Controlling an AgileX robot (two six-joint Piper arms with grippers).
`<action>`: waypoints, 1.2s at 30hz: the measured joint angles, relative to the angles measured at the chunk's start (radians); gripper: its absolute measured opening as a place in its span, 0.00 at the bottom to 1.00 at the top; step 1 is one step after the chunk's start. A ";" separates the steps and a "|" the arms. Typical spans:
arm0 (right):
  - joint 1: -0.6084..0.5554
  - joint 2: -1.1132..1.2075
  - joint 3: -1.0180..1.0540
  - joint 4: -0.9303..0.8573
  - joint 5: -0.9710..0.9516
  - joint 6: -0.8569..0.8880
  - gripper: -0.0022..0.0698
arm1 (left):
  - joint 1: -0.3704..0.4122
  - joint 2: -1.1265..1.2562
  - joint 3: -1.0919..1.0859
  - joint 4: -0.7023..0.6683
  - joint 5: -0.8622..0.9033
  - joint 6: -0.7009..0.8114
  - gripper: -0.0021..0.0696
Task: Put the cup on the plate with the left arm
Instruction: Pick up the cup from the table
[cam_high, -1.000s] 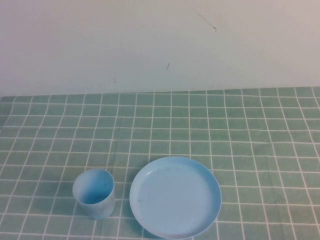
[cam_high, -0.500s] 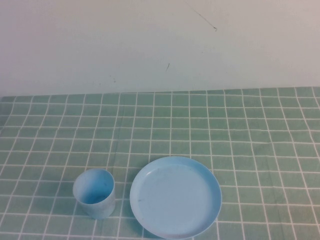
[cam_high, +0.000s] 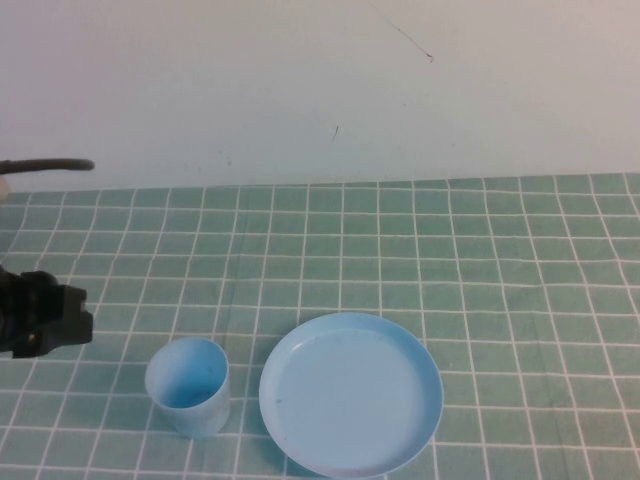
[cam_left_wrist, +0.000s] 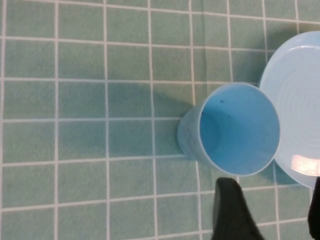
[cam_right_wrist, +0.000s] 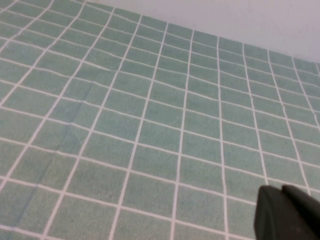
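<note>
Your left pincer (cam_left_wrist: 267, 210) hovers open above the cup (cam_high: 188, 385), gripping nothing; cup stands upright just beside the plate (cam_high: 350, 393) on the table (cam_high: 500, 260); your right pincer (cam_right_wrist: 285, 212) hangs apart, and I cannot tell its opening.

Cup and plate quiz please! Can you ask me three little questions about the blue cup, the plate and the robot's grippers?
1. True or false: the small light blue plastic cup stands on the round light blue plastic plate.
2. Which gripper is near the cup? A: left gripper. B: right gripper.
3. Fill in: the right gripper hangs over bare green checked ____.

Key: 1 false, it stands beside the plate. 2 A, open, just left of the cup. 3 tablecloth.
</note>
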 joint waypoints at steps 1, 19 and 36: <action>0.000 0.000 0.000 0.000 0.000 0.000 0.03 | 0.000 0.017 -0.002 -0.018 -0.009 0.007 0.46; 0.000 0.000 0.000 0.000 0.000 0.000 0.03 | -0.139 0.343 -0.002 0.020 -0.172 0.013 0.58; 0.000 0.000 0.000 0.000 0.000 0.000 0.03 | -0.240 0.591 -0.036 0.261 -0.225 -0.178 0.21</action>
